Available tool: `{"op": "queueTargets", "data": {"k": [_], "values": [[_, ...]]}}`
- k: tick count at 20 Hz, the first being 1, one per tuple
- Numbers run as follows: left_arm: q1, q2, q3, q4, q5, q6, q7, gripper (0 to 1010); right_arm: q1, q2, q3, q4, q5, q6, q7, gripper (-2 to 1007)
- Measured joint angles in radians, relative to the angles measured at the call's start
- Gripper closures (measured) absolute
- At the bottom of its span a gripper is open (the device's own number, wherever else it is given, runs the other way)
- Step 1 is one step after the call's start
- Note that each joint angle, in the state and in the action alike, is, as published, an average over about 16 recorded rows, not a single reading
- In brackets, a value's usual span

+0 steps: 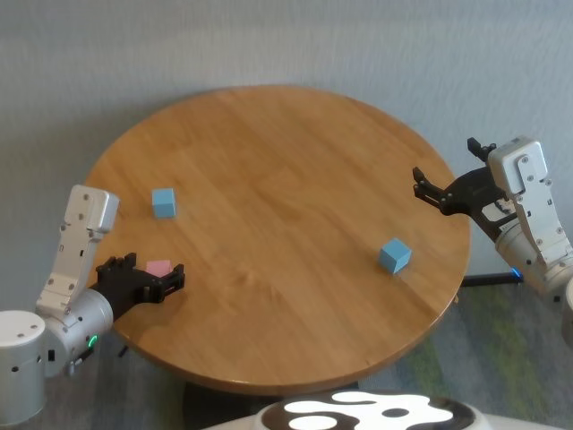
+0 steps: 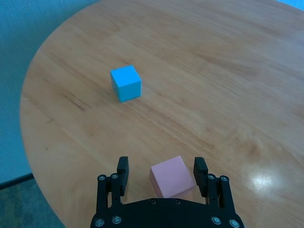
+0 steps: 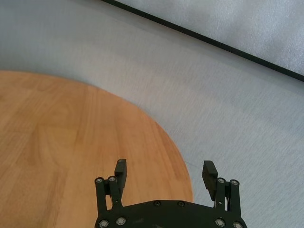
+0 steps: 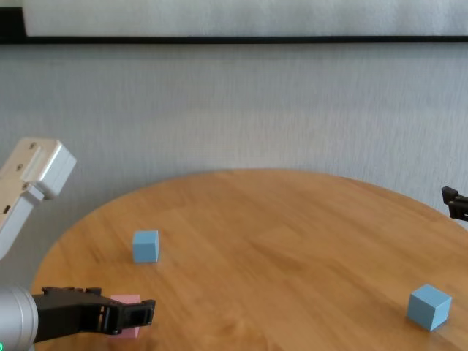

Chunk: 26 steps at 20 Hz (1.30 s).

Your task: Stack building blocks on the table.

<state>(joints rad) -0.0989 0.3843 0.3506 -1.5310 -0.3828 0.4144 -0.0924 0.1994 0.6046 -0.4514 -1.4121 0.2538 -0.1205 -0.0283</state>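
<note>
Three blocks lie apart on the bench [image 1: 295, 206]; your left gripper [image 2: 163, 178], jaws released, straddles the pink block [image 2: 172, 176] off-centre, so closing may nudge or twist it; the right gripper [image 1: 431, 190] idles, unclenched.

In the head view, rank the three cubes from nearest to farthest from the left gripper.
1. Pink cube: between the left gripper's fingers, near left table edge.
2. Left blue cube: just beyond it, left side.
3. Right blue cube: across the table, right side.
</note>
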Motion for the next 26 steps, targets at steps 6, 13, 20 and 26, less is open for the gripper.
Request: {"op": "queueTargets", "data": {"k": [6, 13, 20, 26], "values": [[0.0, 0.0, 0.0, -0.001, -0.002, 0.0, -0.001, 289, 0.0, 0.0, 0.0, 0.0, 0.0, 0.0, 0.0, 0], [0.0, 0.001, 0.0, -0.001, -0.003, 0.0, -0.001, 491, 0.0, 0.0, 0.0, 0.0, 0.0, 0.0, 0.0, 0], [0.0, 0.001, 0.0, -0.002, -0.004, 0.0, -0.001, 599, 0.0, 0.0, 0.0, 0.0, 0.0, 0.0, 0.0, 0], [0.0, 0.001, 0.0, -0.002, -0.004, 0.0, -0.001, 614, 0.0, 0.0, 0.0, 0.0, 0.0, 0.0, 0.0, 0]]}}
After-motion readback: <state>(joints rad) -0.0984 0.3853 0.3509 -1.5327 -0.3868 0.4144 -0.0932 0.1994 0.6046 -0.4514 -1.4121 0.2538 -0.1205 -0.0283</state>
